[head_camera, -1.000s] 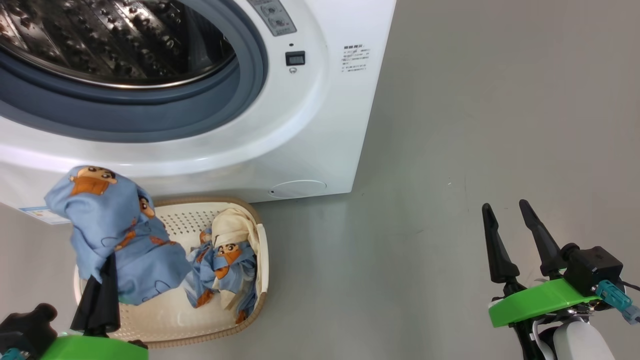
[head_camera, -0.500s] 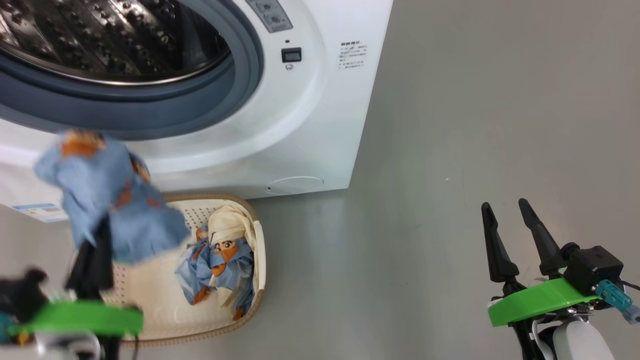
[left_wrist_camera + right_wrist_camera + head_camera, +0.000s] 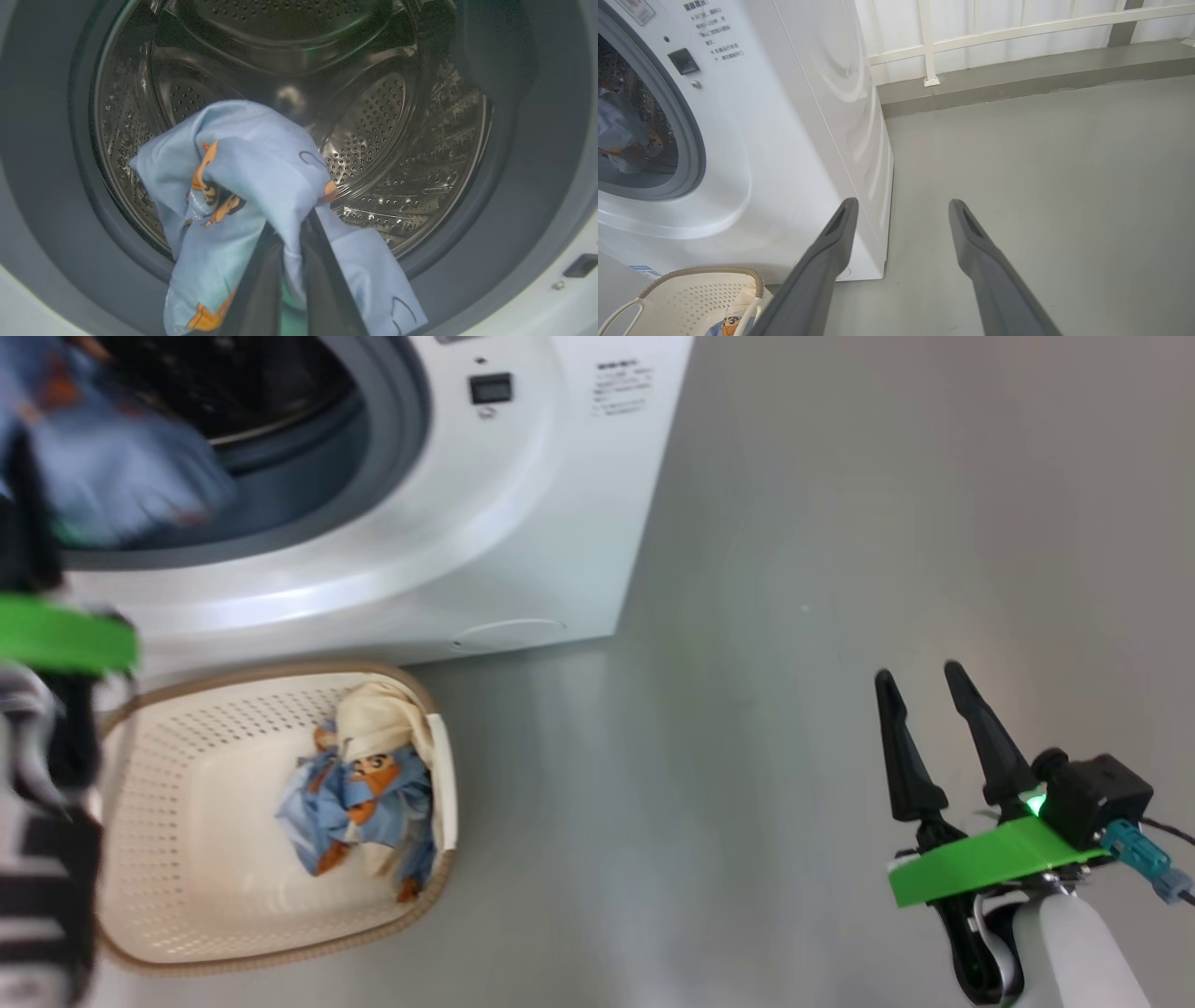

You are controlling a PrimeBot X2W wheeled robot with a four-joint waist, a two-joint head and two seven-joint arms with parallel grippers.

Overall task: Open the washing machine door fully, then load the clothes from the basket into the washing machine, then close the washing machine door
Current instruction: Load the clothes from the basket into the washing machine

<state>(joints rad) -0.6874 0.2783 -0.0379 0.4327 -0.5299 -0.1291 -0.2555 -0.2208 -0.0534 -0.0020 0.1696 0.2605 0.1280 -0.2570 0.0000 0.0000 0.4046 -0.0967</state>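
My left gripper (image 3: 292, 228) is shut on a light-blue garment (image 3: 243, 186) with orange prints, held right at the mouth of the washing machine (image 3: 448, 523) in front of its steel drum (image 3: 373, 140). In the head view that garment (image 3: 103, 476) is a blur over the grey rubber ring (image 3: 383, 439). A second bundle of clothes (image 3: 364, 784), blue and cream, lies in the basket (image 3: 168, 896) on the floor below the machine. My right gripper (image 3: 920, 695) hangs open over bare floor at the lower right, holding nothing. The door is out of view.
Grey floor (image 3: 794, 569) spreads to the right of the machine. A white railing (image 3: 994, 32) on a low grey kerb runs behind it. A small blue label (image 3: 642, 270) sits low on the machine's front, near the basket (image 3: 691, 298).
My left gripper has lifted the blue garment from above the basket up to the drum opening. The head camera has shifted, sliding the scene leftward. The right gripper keeps its pose.
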